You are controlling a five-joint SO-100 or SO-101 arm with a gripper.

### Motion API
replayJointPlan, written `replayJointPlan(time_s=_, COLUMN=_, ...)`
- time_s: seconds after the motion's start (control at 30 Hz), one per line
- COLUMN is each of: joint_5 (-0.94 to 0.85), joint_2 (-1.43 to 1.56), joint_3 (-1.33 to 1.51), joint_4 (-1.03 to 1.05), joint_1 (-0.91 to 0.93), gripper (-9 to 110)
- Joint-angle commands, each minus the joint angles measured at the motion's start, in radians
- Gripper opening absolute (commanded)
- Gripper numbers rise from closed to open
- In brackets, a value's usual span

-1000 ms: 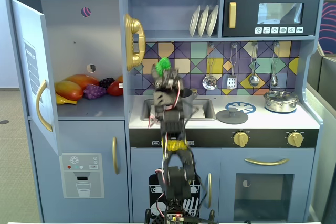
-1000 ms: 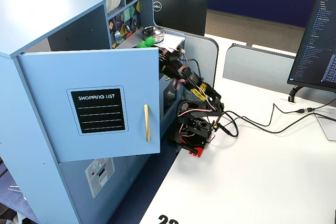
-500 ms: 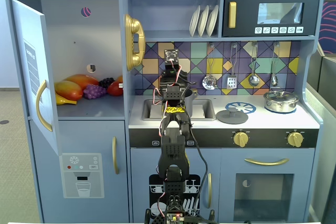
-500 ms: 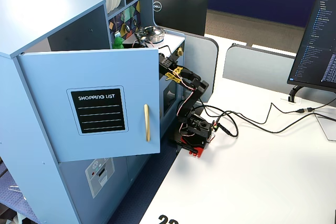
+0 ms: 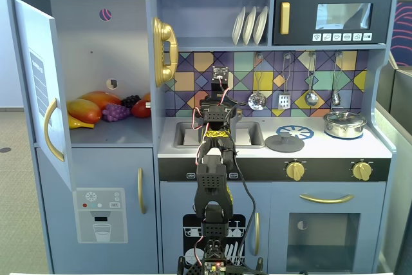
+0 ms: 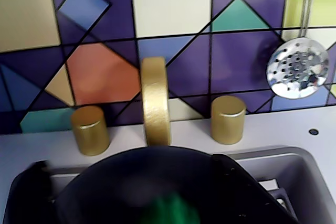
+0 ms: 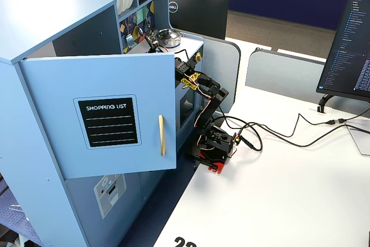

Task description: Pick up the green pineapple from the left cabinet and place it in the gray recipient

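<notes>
Behind my arm stands a blue toy kitchen. In a fixed view, the left cabinet (image 5: 103, 62) has its door open, with toy fruits (image 5: 106, 109) on its shelf; my gripper (image 5: 221, 80) is raised above the sink (image 5: 219, 134). I cannot tell how the jaws stand.

From the wrist view, I see the gray recipient (image 6: 131, 182) above the sink below the gold faucet (image 6: 156, 100), and a green blur inside it (probably the green pineapple (image 6: 170, 211)).

From another fixed view, most of the arm is visible beside the open cabinet door (image 7: 110, 114).
</notes>
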Motion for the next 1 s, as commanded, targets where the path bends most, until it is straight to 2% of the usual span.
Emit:
replayJointPlan(time_s=0.0, joint_5=-0.006, joint_2=0.054, joint_3=-0.069, joint_4=-0.021, joint_1=0.012, gripper=34)
replayJointPlan(time_s=0.1, joint_5=-0.005, joint_2=0.15, joint_3=-0.109, joint_4=0.11, joint_1=0.003, gripper=27)
replayJointPlan(time_s=0.2, joint_5=-0.034, joint_2=0.301, joint_3=-0.089, joint_4=0.353, joint_1=0.038, gripper=19)
replayJointPlan(time_s=0.4, joint_5=-0.081, joint_2=0.799, joint_3=0.339, joint_4=0.825, joint_1=0.038, gripper=5)
replayJointPlan(time_s=0.47, joint_5=-0.084, joint_2=0.914, joint_3=0.5, joint_4=0.916, joint_1=0.048, gripper=4)
replayJointPlan(time_s=0.63, joint_5=-0.072, joint_2=1.062, joint_3=0.916, joint_4=0.943, joint_1=0.057, gripper=0)
replayJointPlan(time_s=0.7, joint_5=-0.067, joint_2=1.058, joint_3=1.069, joint_4=0.879, joint_1=0.043, gripper=0)
replayJointPlan(time_s=0.77, joint_5=-0.135, joint_2=1.049, joint_3=1.212, joint_4=0.778, joint_1=0.046, gripper=0)
replayJointPlan(time_s=0.87, joint_5=-0.098, joint_2=1.058, joint_3=1.339, joint_4=0.693, joint_1=0.043, gripper=0)
replayJointPlan(time_s=0.97, joint_5=-0.071, joint_2=1.106, joint_3=1.384, joint_4=0.765, joint_1=0.044, gripper=0)
